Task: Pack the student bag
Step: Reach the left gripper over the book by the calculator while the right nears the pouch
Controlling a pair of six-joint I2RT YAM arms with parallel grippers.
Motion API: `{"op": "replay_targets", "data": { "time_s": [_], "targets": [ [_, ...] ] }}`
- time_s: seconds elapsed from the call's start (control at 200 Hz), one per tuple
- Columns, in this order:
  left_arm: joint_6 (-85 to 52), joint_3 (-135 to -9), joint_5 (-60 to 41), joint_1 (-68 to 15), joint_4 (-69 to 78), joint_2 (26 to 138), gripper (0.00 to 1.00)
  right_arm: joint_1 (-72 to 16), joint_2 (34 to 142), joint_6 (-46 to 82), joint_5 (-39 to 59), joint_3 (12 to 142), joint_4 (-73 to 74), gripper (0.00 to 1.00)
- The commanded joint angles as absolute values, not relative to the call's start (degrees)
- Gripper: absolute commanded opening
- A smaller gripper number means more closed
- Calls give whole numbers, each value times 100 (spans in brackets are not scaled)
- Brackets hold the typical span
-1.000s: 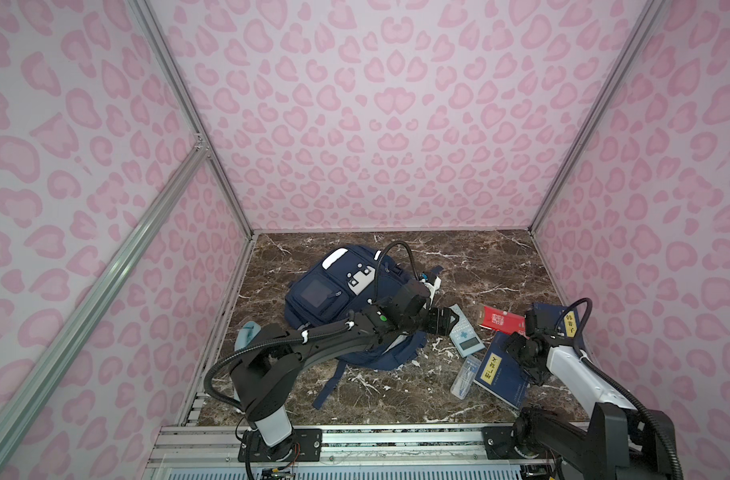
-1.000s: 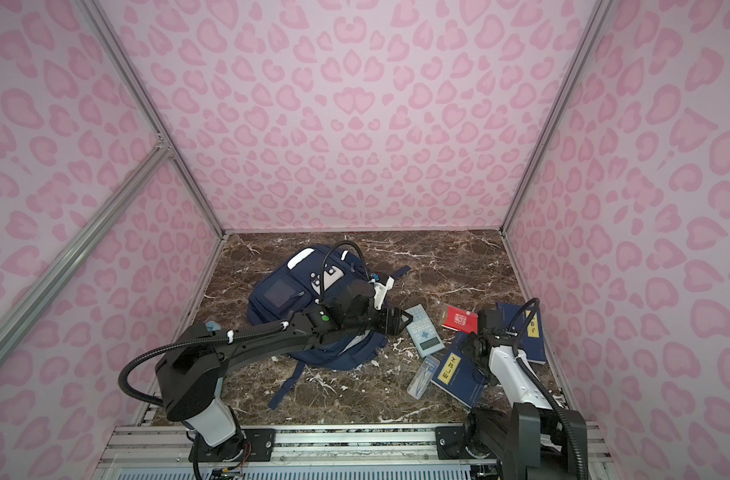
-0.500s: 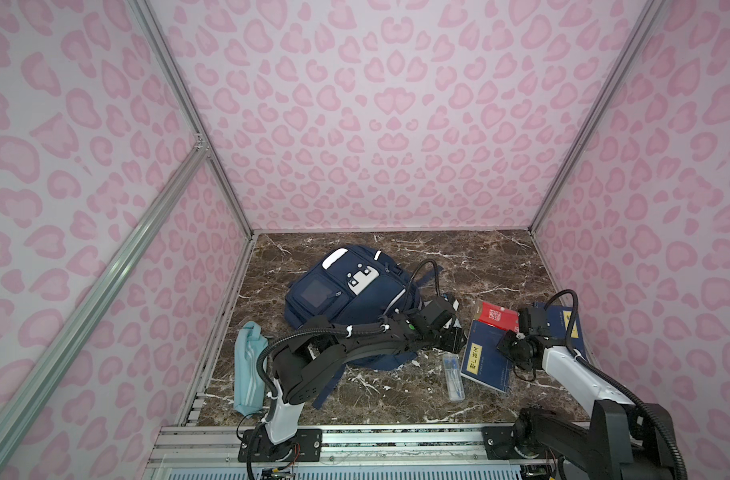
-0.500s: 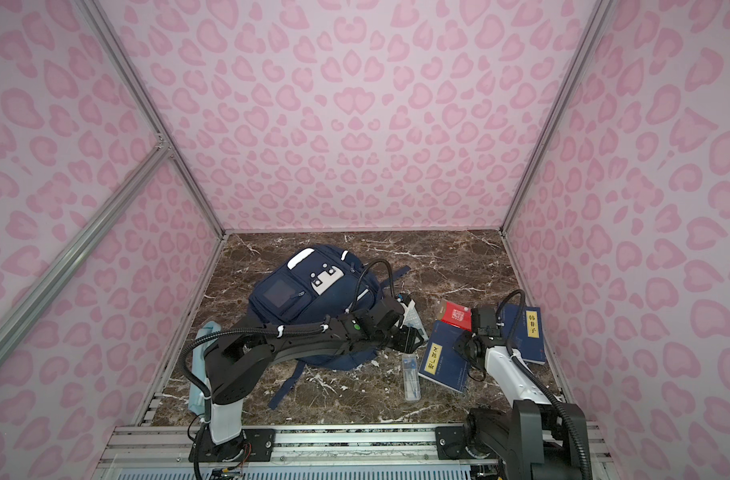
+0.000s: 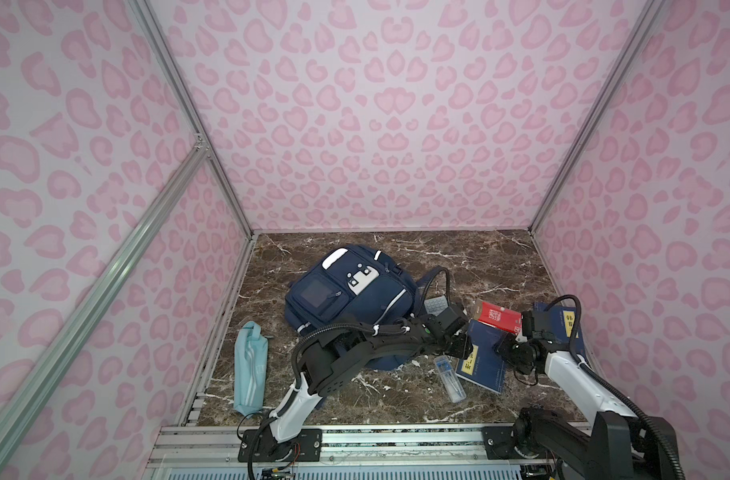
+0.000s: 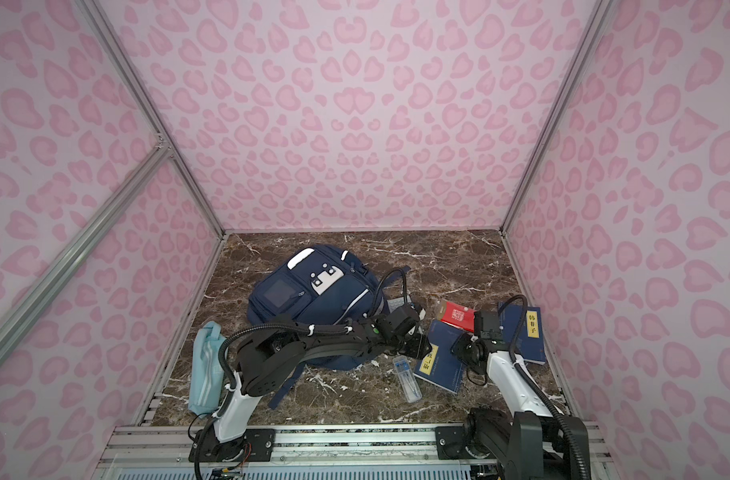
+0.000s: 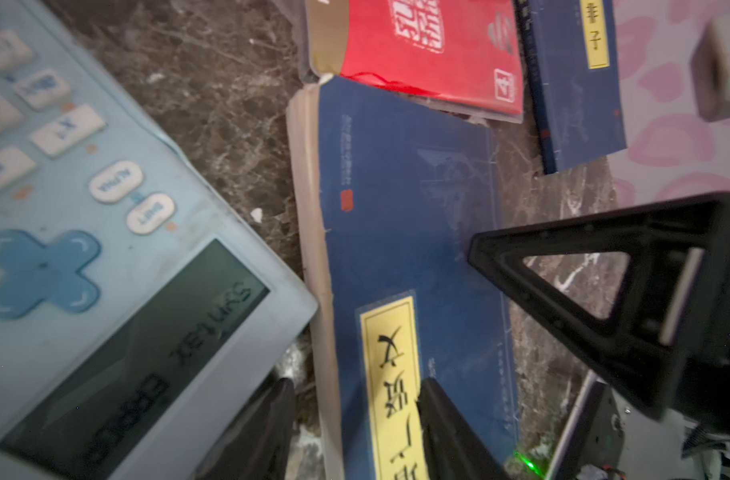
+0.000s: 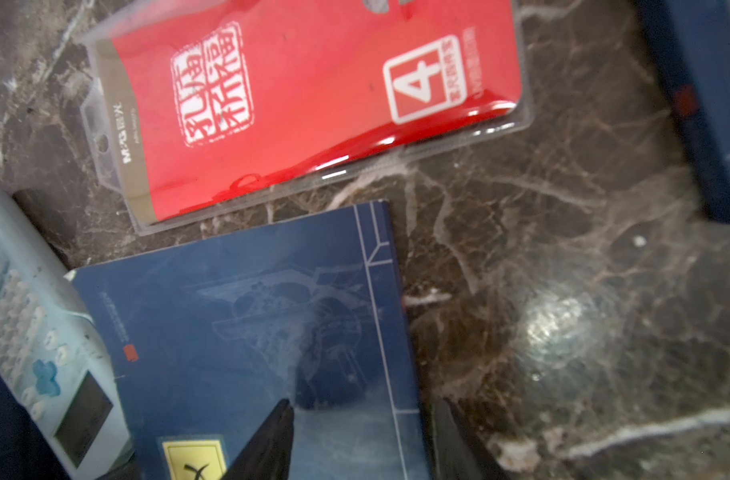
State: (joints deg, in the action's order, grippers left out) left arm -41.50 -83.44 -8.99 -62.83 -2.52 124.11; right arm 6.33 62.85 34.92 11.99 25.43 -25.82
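In both top views we find the blue book point(image 5: 484, 365) has shifted a little toward the bag point(image 5: 346, 299). The bag lies front-up in the middle of the floor point(image 5: 479, 266), and its opening is not shown. The calculator point(image 5: 436, 305), which lay out in the open a second ago, now sits tucked against the bag's edge. Our left gripper point(image 5: 463, 351) and right gripper point(image 5: 502, 345) have come down at opposite edges of the book.

From the left wrist we see our fingers point(image 7: 450, 432) apart, straddling the book's page edge and clamped on nothing. From the right wrist the jaws likewise stand apart over the book's other edge. We judge that a two-handed lift of the book comes next. We see nothing entering the bag yet.
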Motion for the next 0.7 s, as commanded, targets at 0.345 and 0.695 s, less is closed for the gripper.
{"op": "replay_targets", "data": {
  "time_s": [0.345,0.695],
  "targets": [
    [-4515,-8396,-1493,-6304,480,12671,26,755,6160,3397,1352,2410,-2671,53],
    [-4458,-8524,-1651,-6239,444,12512,7,795,5817,3527,1194,2313,-2608,54]
  ]
}}
